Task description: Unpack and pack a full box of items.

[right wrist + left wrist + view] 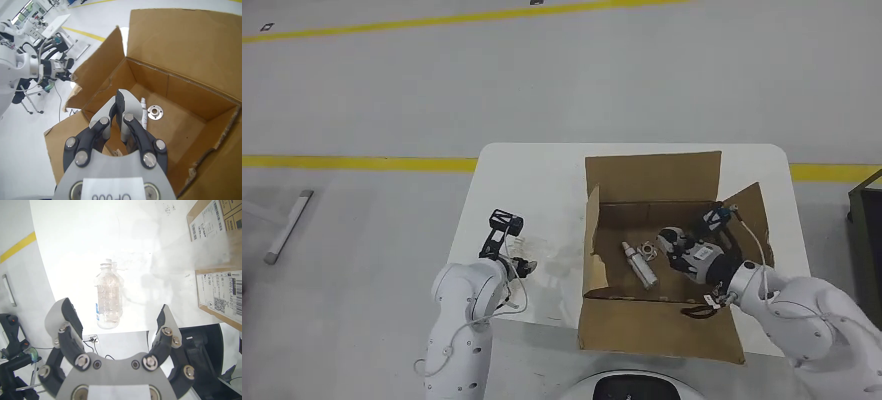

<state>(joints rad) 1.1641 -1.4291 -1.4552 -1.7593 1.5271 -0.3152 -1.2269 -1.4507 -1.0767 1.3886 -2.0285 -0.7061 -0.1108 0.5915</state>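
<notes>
A clear plastic bottle (108, 298) with a white cap lies on the white table (79, 237) near its edge. My left gripper (115, 309) hangs open just short of it, its black pads (70, 313) apart. The open cardboard box (652, 180) stands on the table. Inside it lie a white tube (143, 111) and a round metal flange (155, 112). My right gripper (118, 103) is shut with nothing in it, above the bottom of the box. In the top view it (667, 240) is beside the flange (646, 246).
The box flaps (98, 62) stand up and outward around the opening, one torn flap between the two arms. The box's labelled side (219, 291) is to one side of the left gripper. Bare table (532, 190) lies left of the box.
</notes>
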